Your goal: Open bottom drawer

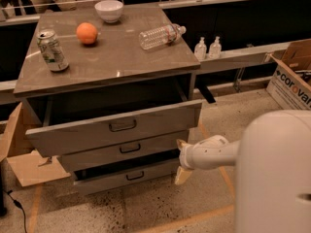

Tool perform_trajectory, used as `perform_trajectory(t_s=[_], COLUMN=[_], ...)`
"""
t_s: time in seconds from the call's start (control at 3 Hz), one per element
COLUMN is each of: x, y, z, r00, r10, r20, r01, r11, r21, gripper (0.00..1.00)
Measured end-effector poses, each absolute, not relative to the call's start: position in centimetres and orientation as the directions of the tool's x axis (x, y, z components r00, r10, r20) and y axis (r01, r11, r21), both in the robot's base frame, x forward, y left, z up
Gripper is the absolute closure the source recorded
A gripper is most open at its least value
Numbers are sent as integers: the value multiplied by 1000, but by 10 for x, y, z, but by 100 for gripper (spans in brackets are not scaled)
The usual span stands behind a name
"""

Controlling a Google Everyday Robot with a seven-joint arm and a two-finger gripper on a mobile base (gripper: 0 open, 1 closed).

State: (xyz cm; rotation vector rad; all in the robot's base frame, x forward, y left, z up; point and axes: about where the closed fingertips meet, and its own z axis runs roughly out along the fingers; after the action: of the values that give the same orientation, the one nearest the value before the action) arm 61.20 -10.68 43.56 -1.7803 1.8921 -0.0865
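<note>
The bottom drawer (116, 179) is the slim grey front at the foot of the grey cabinet, with a small dark loop handle (135, 175). It stands a little way out, with a dark gap above it. My gripper (182, 159) is white with tan fingertips (183, 175). It hovers just off the drawer's right end, near the floor, with its fingers spread, holding nothing. The top drawer (116, 127) is pulled far out and the middle drawer (124, 149) slightly.
On the cabinet top (121, 57) are a can (52, 50), an orange (87, 33), a white bowl (109, 10) and a lying plastic bottle (160, 35). Cardboard (22, 149) lies to the left, and a box (291, 81) sits to the right. My arm's white body (274, 174) fills the right foreground.
</note>
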Motion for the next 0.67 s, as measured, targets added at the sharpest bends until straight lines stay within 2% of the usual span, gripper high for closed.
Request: perform_trajectory(t_s=[0.33, 0.67], x=[618, 595], y=[-94, -85], z=[387, 328], r00=[9, -28], r10=[-940, -938], r20=[-341, -347], r01=[-928, -963], r11=[120, 118], r21=[-354, -244], gripper=[0, 0])
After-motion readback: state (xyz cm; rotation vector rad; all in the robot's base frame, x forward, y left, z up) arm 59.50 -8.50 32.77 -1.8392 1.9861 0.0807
